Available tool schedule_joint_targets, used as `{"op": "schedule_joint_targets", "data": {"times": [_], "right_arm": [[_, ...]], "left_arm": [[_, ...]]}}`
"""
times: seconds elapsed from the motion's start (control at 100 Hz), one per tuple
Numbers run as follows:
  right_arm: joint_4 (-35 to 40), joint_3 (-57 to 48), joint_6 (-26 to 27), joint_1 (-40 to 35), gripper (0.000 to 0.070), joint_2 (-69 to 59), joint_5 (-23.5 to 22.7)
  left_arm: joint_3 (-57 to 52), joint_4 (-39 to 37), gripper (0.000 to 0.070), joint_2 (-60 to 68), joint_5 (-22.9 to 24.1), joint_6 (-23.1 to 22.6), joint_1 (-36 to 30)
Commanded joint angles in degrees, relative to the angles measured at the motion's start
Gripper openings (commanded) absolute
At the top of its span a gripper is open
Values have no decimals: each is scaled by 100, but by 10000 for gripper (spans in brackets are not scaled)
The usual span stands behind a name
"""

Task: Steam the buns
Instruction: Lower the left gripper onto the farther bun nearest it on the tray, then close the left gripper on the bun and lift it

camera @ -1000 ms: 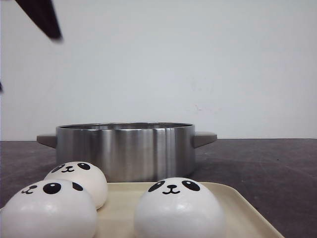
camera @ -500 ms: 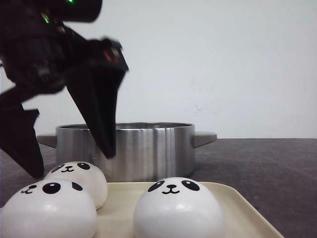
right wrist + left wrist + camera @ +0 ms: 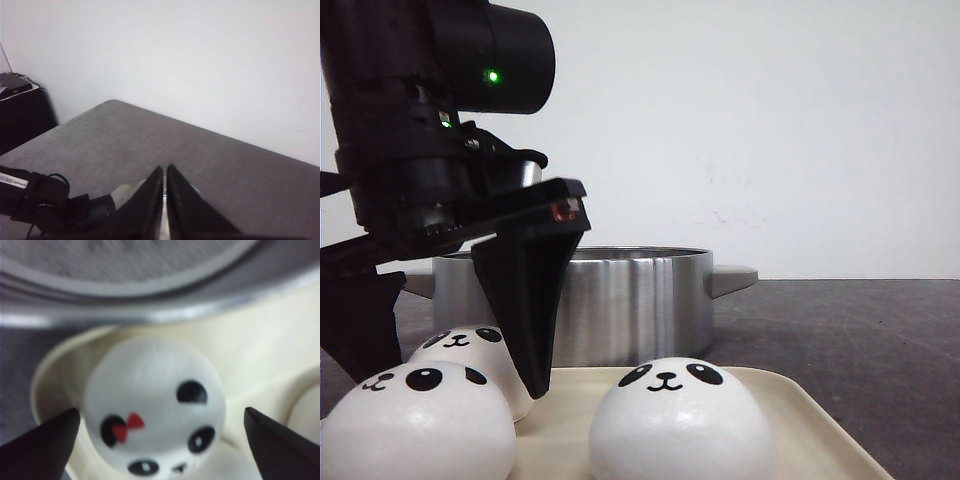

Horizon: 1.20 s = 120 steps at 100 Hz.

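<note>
Three buns with black panda faces sit on a cream tray (image 3: pixel 800 420) that lies on the dark desk (image 3: pixel 860 330) just in front of a steel pot (image 3: pixel 610 300). The back bun (image 3: pixel 480 355) is the one nearest the pot, at the tray's left rear corner; the left wrist view shows the same bun (image 3: pixel 152 405) from above, with a small red bow by one ear and the tray's curved rim wrapping close around it. A second bun, the front left bun (image 3: pixel 415 425), sits just ahead of the back bun, the two looking as if they touch or nearly so, and the right bun (image 3: pixel 680 420) stands apart from both, in front of the pot's right side. The left tool (image 3: pixel 450 375) hangs over the back bun with its two dark fingers spread wide, one on each side of it; neither fingertip (image 3: pixel 47 440) touches the bun, and a gap shows on both sides in the wrist view. From the front, the nearer finger (image 3: pixel 530 300) covers part of the pot's wall and reaches down to the tray beside the back bun, while the pot's left handle shows between the two fingers. The pot's rim lies close behind the bun in the wrist view. The right tool (image 3: pixel 165 200) is well away from the tray, raised above the desk, its fingers pressed together with nothing between them.
</note>
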<state>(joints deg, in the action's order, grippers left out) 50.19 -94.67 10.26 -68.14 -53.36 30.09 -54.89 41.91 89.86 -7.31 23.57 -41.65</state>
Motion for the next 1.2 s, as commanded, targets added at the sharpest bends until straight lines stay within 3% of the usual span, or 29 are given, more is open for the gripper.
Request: {"op": "schedule_joint_targets", "data": {"times": [0.0, 0.3, 0.44, 0.51, 0.62, 0.72, 1.02, 1.19], "right_arm": [[-39, -87, -46, -68, 3, -46, 9], [4, -87, -44, -68, 3, -46, 13], [52, -87, -42, -68, 3, -46, 17], [72, -87, -39, -68, 3, -48, 15], [107, -87, -39, -68, 3, -46, 15], [114, -87, -33, -68, 3, -46, 15], [138, -87, -22, -68, 3, -48, 17], [138, -85, -24, -68, 3, -48, 22]], "left_arm": [[-81, -142, 633, 107, 138, 57, -48], [-81, -494, 618, 155, 313, 129, -37], [-81, -374, 469, 291, 306, 138, -37], [-81, -289, 444, 378, 304, 138, -37], [-81, -205, 306, 498, 304, 131, -39], [-83, -278, 4, 505, 304, 98, -39], [-348, -234, 0, 59, 245, -33, -116], [-570, -232, 0, -634, -339, -35, -291]]}}
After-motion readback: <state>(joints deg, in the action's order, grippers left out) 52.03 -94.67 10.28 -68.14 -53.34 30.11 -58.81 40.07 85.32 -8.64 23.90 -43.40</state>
